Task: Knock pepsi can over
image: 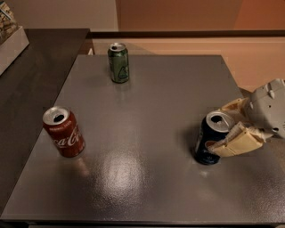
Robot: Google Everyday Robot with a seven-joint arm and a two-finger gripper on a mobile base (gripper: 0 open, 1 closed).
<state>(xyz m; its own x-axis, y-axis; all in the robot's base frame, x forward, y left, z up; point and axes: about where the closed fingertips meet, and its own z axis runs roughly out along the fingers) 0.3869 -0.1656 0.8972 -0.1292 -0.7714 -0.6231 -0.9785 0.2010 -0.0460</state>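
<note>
A: Where's the gripper?
B: Closing around the pepsi can, touching its upper part; the can leans slightly.
A: Others?
B: Well apart on the desk: a red can and a green can.

Glossy grey table, orange wall

Grey table, three cans, pincer alongside.
</note>
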